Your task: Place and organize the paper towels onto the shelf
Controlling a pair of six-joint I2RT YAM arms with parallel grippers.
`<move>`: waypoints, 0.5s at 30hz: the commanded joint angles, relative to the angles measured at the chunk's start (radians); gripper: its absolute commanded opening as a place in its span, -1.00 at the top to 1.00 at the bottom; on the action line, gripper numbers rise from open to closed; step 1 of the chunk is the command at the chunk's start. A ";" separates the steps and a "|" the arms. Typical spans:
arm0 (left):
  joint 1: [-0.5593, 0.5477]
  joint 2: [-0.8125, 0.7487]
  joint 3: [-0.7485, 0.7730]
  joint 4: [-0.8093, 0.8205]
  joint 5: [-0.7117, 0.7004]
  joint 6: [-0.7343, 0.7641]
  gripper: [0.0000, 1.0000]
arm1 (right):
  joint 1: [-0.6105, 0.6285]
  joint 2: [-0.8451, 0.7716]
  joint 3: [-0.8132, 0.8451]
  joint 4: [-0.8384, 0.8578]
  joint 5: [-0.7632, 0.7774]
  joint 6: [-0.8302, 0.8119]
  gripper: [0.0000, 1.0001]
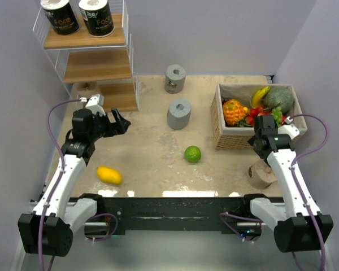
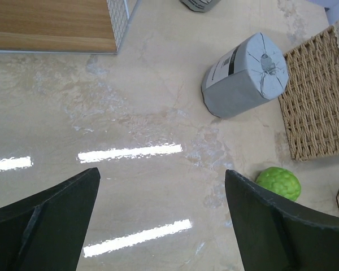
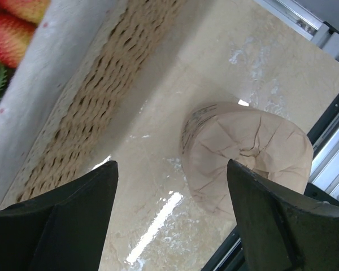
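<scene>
The right gripper [image 3: 170,165] hangs with its jaws spread wide and nothing in them above a tan paper-wrapped paper towel roll [image 3: 246,152] on the table just beside the woven wicker basket [image 3: 101,96]. The left gripper [image 2: 162,172], equally wide open and empty, faces a grey wrapped roll [image 2: 243,73], and two black-wrapped rolls [image 1: 59,16] stand on the top board of the wooden shelf with white wire frame [image 1: 96,66]. These rolls look light and squashy under a slick, crinkly wrap, so I would take one across its round flank at mid-length, gently enough not to crush it
</scene>
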 commanded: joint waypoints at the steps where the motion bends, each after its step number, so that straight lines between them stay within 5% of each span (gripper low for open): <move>1: -0.009 -0.019 0.001 0.020 -0.025 0.009 -0.92 | -0.046 0.028 -0.013 0.040 0.009 0.014 -0.64; 15: -0.018 -0.043 -0.010 0.035 -0.070 0.027 -0.85 | -0.094 0.009 -0.127 0.138 0.012 -0.027 -0.67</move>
